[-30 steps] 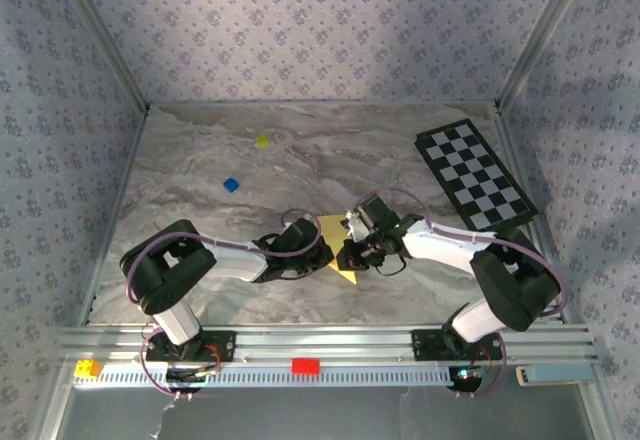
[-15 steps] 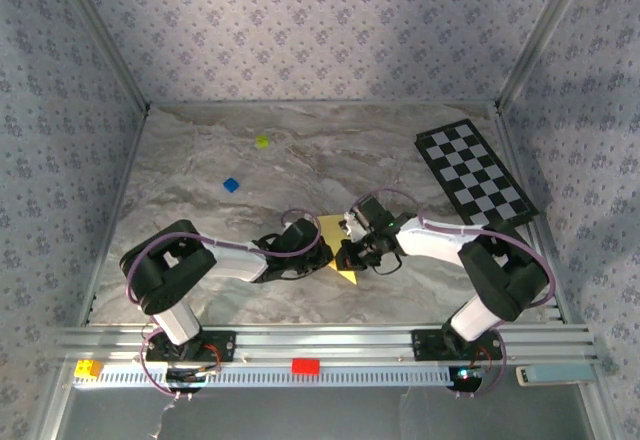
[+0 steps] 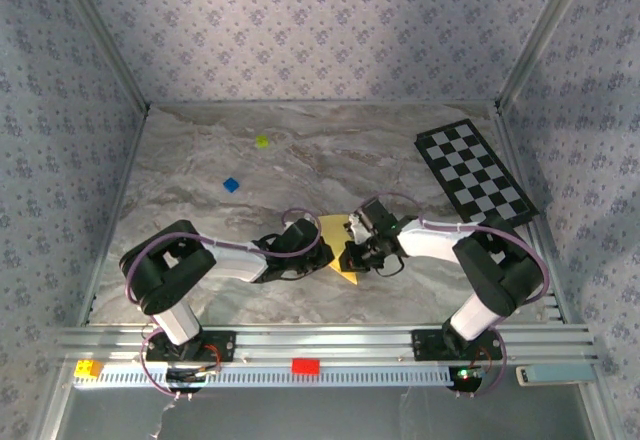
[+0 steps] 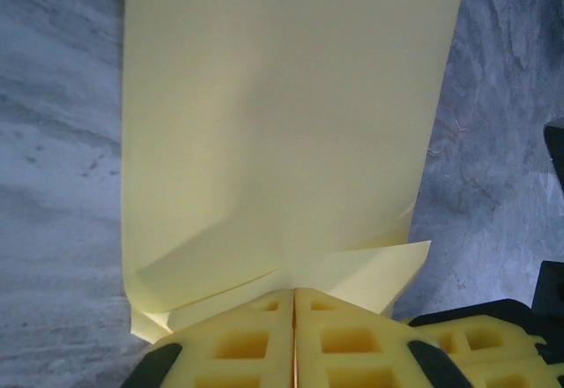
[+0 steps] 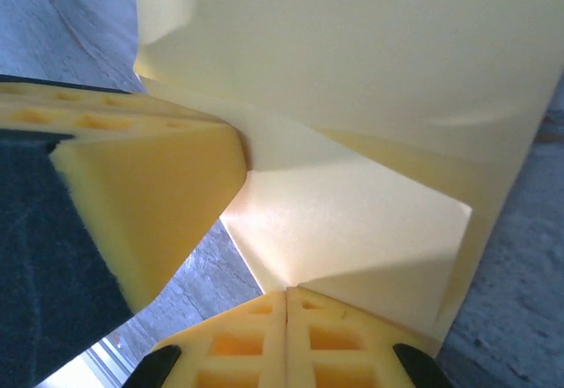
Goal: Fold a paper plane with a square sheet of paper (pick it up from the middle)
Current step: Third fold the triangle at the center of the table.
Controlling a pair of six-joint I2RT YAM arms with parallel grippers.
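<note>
The yellow sheet of paper [image 3: 334,228] lies folded in layers at the table's near middle, one point [image 3: 348,276] toward the front edge. My left gripper [image 3: 318,251] meets it from the left and my right gripper [image 3: 352,252] from the right. In the left wrist view the left gripper [image 4: 293,291] is shut on the edge of the paper [image 4: 282,123], where flaps overlap. The right wrist view has the right gripper [image 5: 287,293] shut on a folded corner of the paper [image 5: 352,220], with the left gripper's fingers [image 5: 150,203] close beside it. A paper plane shape cannot be made out.
A black-and-white checkered board [image 3: 475,175] lies at the back right. A yellow-green block [image 3: 262,141] and a blue block [image 3: 231,185] sit at the back left. Red [image 3: 305,366] and yellow [image 3: 88,368] blocks rest on the front rail. Patterned walls enclose three sides.
The right arm's elbow has swung a little to the left while its gripper stayed at the paper. The left arm and the paper have hardly moved.
</note>
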